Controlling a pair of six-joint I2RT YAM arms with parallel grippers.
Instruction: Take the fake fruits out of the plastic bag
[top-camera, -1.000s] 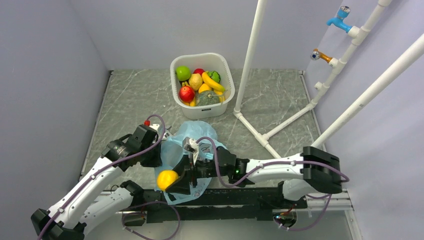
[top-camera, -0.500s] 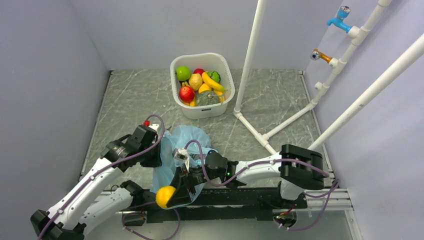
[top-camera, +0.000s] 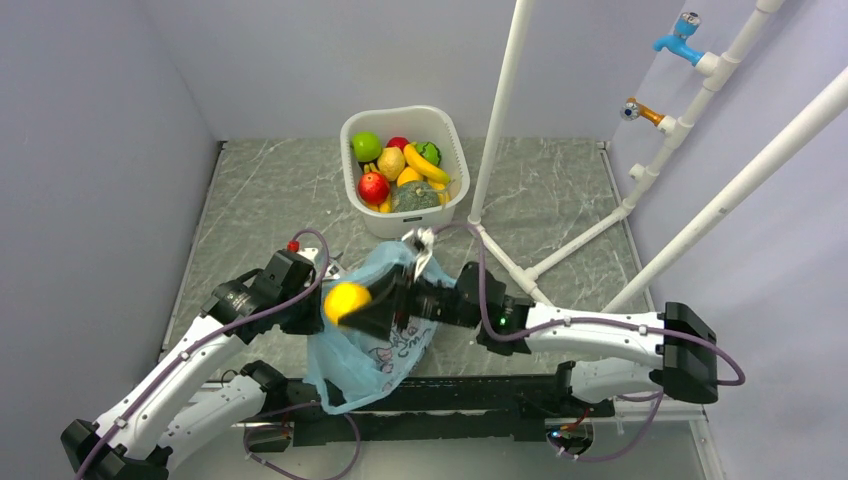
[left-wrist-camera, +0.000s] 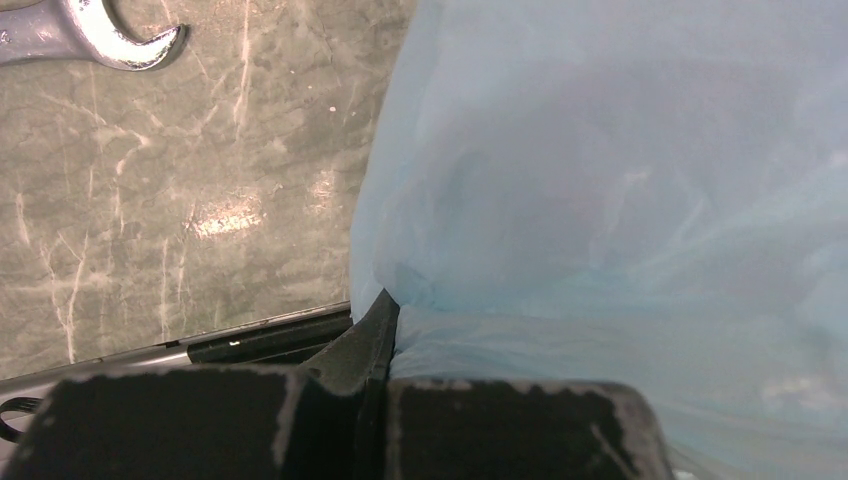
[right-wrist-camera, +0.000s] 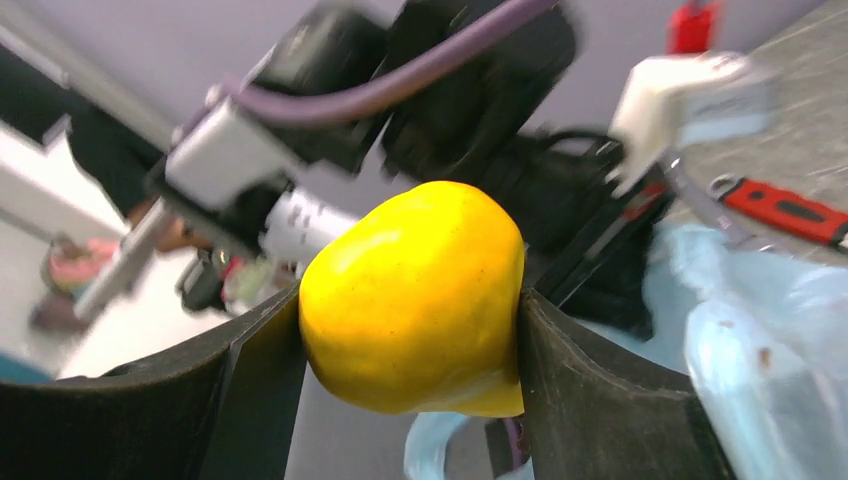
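1. One yellow round fruit (top-camera: 343, 300) sits just left of centre in the overhead view. It is clamped between the two black fingers of the right tool (top-camera: 350, 303), bare of any film, at the upper left edge of the bag. In the right wrist view the fruit (right-wrist-camera: 415, 300) fills the gap, with a finger (right-wrist-camera: 262, 395) pressed on each side.
2. One light-blue plastic bag (top-camera: 375, 350) lies below and right of the fruit with its printed side showing. Its lower end drapes over the near bench edge at bottom centre.
3. The left tool (top-camera: 310, 312) is clenched on a fold at the bag's left edge. The left wrist view shows its dark tip (left-wrist-camera: 377, 325) pinching the film (left-wrist-camera: 620, 200).
4. One white basket (top-camera: 452, 215) stands at upper centre, just behind the bag. It holds about eight toy pieces, among them one green apple (top-camera: 366, 146), one red apple (top-camera: 373, 187) and one banana (top-camera: 425, 163).
5. One metal wrench (left-wrist-camera: 90, 35) lies on the bench at the upper left of the left wrist view.
6. Bare bench (top-camera: 270, 200) lies open at the upper left of the overhead view, between the left wall and the basket. White pipes (top-camera: 500, 110) cross the right half, carrying two taps, one blue (top-camera: 680, 38) and one orange (top-camera: 640, 110).
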